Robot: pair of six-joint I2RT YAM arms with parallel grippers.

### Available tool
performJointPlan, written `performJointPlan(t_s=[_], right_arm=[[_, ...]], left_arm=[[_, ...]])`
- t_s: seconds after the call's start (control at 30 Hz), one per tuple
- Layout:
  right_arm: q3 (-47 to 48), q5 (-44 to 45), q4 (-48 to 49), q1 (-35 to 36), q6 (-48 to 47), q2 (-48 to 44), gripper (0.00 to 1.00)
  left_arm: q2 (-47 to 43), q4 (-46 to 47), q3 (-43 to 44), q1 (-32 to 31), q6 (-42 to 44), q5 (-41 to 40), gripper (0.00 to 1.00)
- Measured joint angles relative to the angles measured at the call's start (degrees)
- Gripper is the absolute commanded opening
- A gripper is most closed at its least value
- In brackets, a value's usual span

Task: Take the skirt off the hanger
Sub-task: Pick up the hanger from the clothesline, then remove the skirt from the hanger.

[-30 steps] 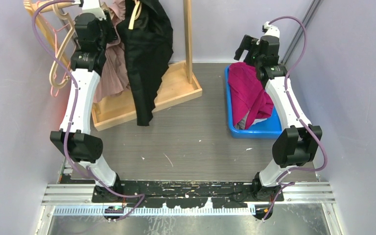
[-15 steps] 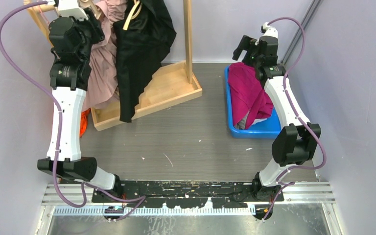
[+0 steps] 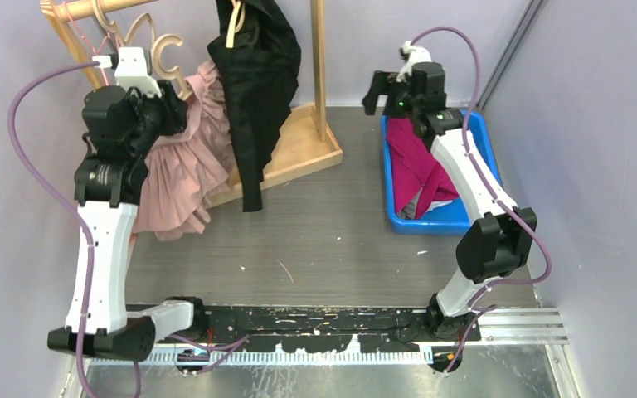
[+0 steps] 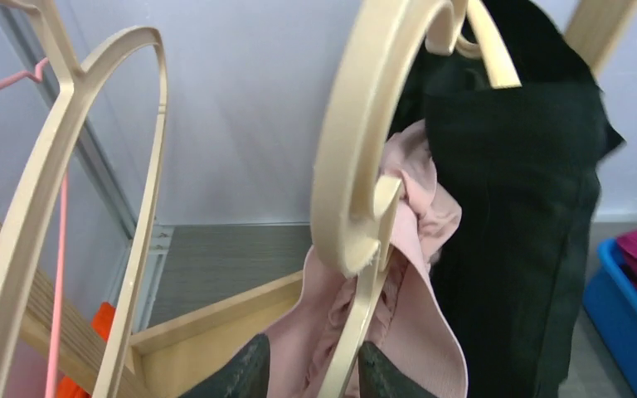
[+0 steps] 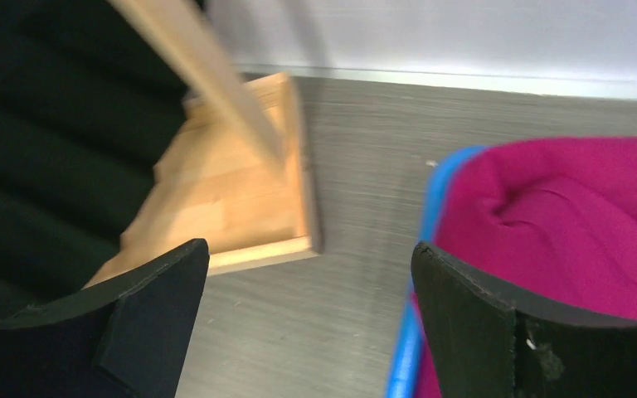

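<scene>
The pink skirt (image 3: 184,170) hangs on a cream hanger (image 3: 166,56) that is off the rack's rail, in front of the wooden stand. My left gripper (image 3: 168,112) is shut on the hanger just below its hook. In the left wrist view the hanger (image 4: 357,149) rises between my two dark fingertips, my left gripper (image 4: 311,377) is closed on its bar, and the skirt (image 4: 419,332) is bunched round it. My right gripper (image 3: 375,91) is open and empty, above the floor to the left of the blue bin; in the right wrist view it (image 5: 311,323) holds nothing.
A black garment (image 3: 257,83) hangs on the wooden rack (image 3: 319,58), right of the skirt. The rack's base tray (image 3: 299,153) sits at the back. More empty hangers (image 4: 133,166) hang to the left. A blue bin (image 3: 391,211) holds a magenta garment (image 3: 415,157) at the right.
My left arm has pulled back from the rail, bringing the hanger and pink skirt with it. My right gripper has swung left, off the bin.
</scene>
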Motion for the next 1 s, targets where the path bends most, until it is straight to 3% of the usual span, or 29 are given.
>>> performJointPlan(t_s=[0.27,0.5,1.0], right_arm=[[9.1,-3.0,-4.0,13.8,-3.4,0.3,0.97],[11.5,-4.0,-4.3,21.9,-3.3,0.2,1.00],[9.7,-2.9,-7.9,28.1,-4.2,-5.9,0.98]], left_arm=[[-9.2,-8.3,-1.3,0.2,-0.3,11.8,0.00],[-12.3,-8.4,-7.8,-0.8,-3.2,21.2,0.00],[-7.5,-3.4,-13.9,-8.2,-4.6,19.3,0.00]])
